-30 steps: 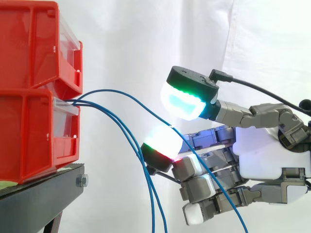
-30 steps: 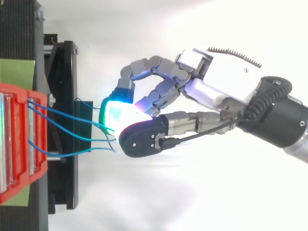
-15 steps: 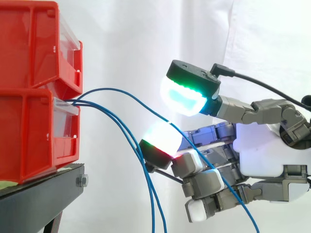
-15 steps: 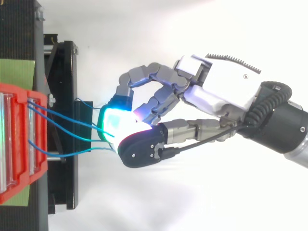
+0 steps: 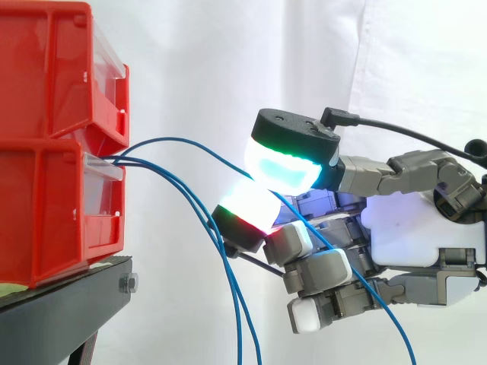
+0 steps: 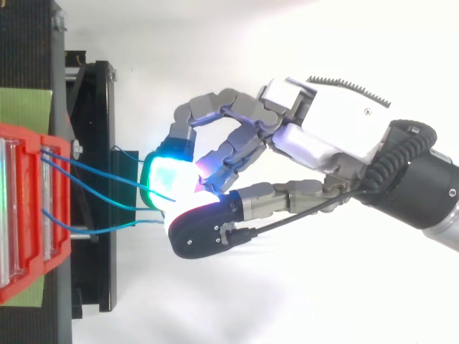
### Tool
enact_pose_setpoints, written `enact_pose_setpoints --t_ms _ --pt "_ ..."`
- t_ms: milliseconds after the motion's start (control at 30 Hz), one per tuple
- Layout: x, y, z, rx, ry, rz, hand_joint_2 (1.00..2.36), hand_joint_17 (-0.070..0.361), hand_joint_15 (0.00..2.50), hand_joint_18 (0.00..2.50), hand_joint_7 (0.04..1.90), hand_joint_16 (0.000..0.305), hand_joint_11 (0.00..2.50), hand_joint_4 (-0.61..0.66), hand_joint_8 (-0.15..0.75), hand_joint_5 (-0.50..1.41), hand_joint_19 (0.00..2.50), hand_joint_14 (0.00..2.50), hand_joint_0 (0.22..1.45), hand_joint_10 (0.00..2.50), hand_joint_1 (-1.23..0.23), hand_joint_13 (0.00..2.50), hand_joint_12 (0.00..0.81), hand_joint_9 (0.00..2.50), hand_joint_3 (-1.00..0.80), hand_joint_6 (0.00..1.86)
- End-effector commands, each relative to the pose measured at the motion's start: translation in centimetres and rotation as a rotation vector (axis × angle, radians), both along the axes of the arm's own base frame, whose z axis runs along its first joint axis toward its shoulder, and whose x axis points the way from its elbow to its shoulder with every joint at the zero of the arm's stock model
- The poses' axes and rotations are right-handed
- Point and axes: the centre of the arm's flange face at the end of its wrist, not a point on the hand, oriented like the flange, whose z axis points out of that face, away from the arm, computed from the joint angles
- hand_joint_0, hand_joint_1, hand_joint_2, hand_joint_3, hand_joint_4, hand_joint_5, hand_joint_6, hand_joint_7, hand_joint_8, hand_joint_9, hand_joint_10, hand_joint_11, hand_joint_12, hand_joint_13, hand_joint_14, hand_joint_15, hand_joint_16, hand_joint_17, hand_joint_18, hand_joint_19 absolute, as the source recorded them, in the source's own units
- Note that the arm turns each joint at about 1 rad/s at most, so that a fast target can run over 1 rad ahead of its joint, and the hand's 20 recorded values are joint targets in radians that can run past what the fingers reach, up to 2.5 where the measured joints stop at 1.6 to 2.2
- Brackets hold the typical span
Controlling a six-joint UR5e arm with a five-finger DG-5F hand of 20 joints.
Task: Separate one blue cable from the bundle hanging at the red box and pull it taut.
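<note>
You see the hand (image 5: 422,236) near the red box (image 5: 46,213), its curled fingers (image 5: 247,214) and thumb pinching one blue cable (image 5: 175,139); the other cables (image 5: 237,312) hang loose beneath.

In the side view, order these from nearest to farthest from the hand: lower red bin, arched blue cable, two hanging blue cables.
1. Arched blue cable, pinched between the hand's fingers.
2. Two hanging blue cables, just left.
3. Lower red bin, far left.

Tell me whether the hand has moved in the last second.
Hardly. The hand has stayed almost in place near the red bins, at a blue cable.
</note>
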Motion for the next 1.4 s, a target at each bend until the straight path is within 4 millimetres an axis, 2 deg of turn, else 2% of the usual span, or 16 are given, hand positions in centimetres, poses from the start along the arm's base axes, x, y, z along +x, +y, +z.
enact_pose_setpoints --t_ms 0,367,800,933,1367 --pt "0.00 -0.02 -0.01 0.000 0.000 -0.002 1.02 0.103 1.51 0.95 1.13 0.046 1.29 0.14 0.337 -0.22 0.74 0.02 0.68 0.01 -0.81 1.29 0.343 1.08 -0.31 0.87" --pt "0.00 -0.04 0.00 -0.001 -0.001 -0.005 1.02 0.103 1.55 0.90 1.12 0.046 1.29 0.16 0.337 -0.21 0.76 0.01 0.61 0.01 -0.59 1.28 0.332 1.10 -0.26 0.85" --pt "-0.01 0.02 0.01 0.000 -0.002 -0.010 1.02 0.100 1.54 0.88 1.14 0.044 1.33 0.15 0.333 -0.21 0.75 0.01 0.61 0.01 -0.54 1.30 0.332 1.15 -0.23 0.85" --pt "0.00 0.03 -0.10 -0.002 0.000 -0.010 1.02 0.100 1.55 0.87 1.14 0.045 1.34 0.15 0.337 -0.21 0.77 0.01 0.61 0.01 -0.44 1.30 0.326 1.17 -0.24 0.84" --pt "0.03 -0.08 -0.08 -0.001 -0.003 -0.011 1.02 0.095 1.53 0.85 1.12 0.042 1.33 0.18 0.339 -0.20 0.76 0.01 0.62 0.01 -0.47 1.31 0.321 1.17 -0.29 0.83"
